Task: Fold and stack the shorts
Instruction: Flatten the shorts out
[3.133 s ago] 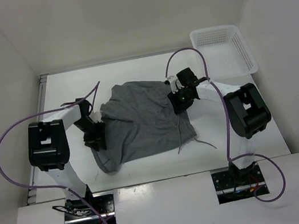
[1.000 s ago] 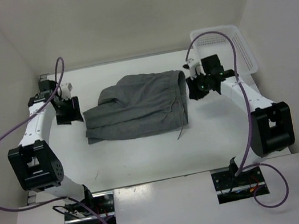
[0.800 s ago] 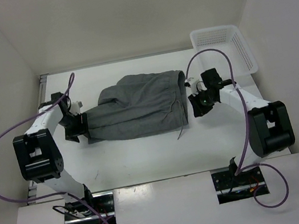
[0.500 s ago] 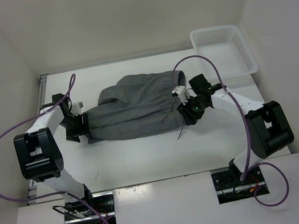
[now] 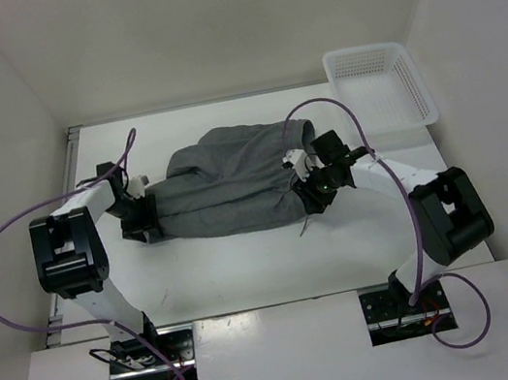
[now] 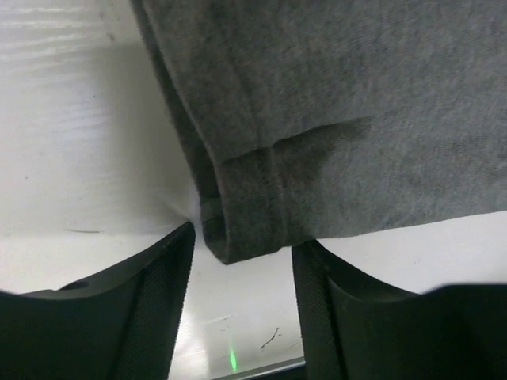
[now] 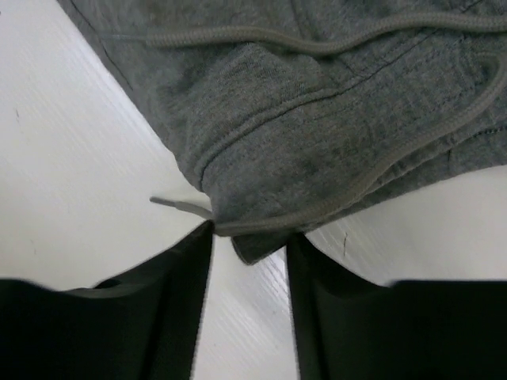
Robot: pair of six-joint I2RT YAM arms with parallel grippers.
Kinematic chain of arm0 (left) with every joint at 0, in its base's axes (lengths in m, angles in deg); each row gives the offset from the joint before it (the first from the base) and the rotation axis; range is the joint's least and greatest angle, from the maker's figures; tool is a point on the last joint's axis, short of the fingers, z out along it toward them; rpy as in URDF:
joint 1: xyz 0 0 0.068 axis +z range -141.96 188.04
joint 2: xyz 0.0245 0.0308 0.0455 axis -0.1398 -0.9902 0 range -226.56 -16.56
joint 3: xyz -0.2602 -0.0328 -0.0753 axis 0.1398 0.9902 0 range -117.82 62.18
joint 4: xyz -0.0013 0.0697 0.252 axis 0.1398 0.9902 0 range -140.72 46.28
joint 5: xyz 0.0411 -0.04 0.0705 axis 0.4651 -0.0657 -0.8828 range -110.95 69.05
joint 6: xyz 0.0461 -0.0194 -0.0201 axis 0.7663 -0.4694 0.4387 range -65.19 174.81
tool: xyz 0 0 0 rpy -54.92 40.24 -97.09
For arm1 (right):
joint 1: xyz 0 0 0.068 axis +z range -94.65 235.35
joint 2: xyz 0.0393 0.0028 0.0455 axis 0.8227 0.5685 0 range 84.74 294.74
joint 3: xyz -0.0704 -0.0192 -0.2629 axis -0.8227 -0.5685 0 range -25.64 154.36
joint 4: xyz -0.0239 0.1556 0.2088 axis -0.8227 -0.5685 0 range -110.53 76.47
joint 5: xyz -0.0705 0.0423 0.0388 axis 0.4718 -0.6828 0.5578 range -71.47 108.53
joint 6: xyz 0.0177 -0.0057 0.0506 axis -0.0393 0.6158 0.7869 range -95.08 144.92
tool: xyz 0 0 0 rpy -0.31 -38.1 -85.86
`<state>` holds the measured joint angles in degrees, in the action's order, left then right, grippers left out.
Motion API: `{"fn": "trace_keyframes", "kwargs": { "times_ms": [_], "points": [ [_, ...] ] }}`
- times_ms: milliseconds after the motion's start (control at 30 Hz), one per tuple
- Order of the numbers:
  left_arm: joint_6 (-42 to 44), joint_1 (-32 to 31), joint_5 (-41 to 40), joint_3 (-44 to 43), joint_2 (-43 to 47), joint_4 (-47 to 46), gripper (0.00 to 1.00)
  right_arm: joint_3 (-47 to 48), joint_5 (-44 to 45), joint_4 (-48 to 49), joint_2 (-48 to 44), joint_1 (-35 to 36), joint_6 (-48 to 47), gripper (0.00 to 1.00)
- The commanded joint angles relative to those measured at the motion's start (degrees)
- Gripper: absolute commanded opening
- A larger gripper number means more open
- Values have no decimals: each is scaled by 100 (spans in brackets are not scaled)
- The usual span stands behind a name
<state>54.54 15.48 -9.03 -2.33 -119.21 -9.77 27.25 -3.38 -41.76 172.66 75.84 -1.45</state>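
Observation:
The grey shorts (image 5: 229,189) lie flat on the white table (image 5: 247,260), folded lengthwise, with the leg hems to the left and the waistband to the right. My left gripper (image 5: 141,218) is open at the near left hem corner. In the left wrist view that corner (image 6: 238,233) sits between the spread fingers (image 6: 142,317) of the left gripper (image 6: 242,265). My right gripper (image 5: 311,192) is open at the near right waistband corner. In the right wrist view that corner (image 7: 253,237), with the drawstring (image 7: 317,210) across it, lies between the fingertips of the right gripper (image 7: 249,257).
A white perforated basket (image 5: 378,84) stands at the far right corner. White walls close the table at the back and both sides. The drawstring's loose end (image 5: 306,225) trails toward the near edge. Purple cables arch over both arms.
Both grippers have moved from beside the far ends of the shorts down and inward to the near corners. The shorts have not moved in the last second.

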Motion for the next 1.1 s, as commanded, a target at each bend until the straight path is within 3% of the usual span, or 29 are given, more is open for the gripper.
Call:
{"fn": "trace_keyframes", "kwargs": {
  "times_ms": [0,33,67,167,200,233,333,400,633,833,967,1067],
  "points": [
    [27,-41,328,-114,-115,-218,59,-50,-147,739,137,51,474,43],
    [27,-41,328,-167,-176,-219,55,-50,-147,801,138,51,475,40],
    [27,-41,407,-167,-176,-219,46,-50,-147,854,138,51,536,37],
    [27,-41,714,-167,-290,-219,30,11,-147,854,190,51,536,19],
    [27,-93,785,-167,-291,-219,18,12,-147,802,243,51,476,14],
    [27,-94,855,-167,-378,-219,13,107,-147,801,243,51,414,7],
    [27,-94,1040,-237,-519,-219,0,590,-60,696,243,51,194,0],
    [27,-42,1040,-395,-519,-166,0,1161,-59,591,296,51,133,0],
    [27,161,873,-2441,-54,519,0,3733,-831,-384,1129,-72,132,0],
    [27,161,416,-3919,614,783,0,5362,-1342,-552,1315,-300,791,0],
    [27,161,30,-3684,1238,1073,0,5076,-1395,-833,729,-300,634,0],
    [27,161,-295,-2617,1633,1397,0,4180,-1343,-1236,167,-300,186,0]
  ]
}}
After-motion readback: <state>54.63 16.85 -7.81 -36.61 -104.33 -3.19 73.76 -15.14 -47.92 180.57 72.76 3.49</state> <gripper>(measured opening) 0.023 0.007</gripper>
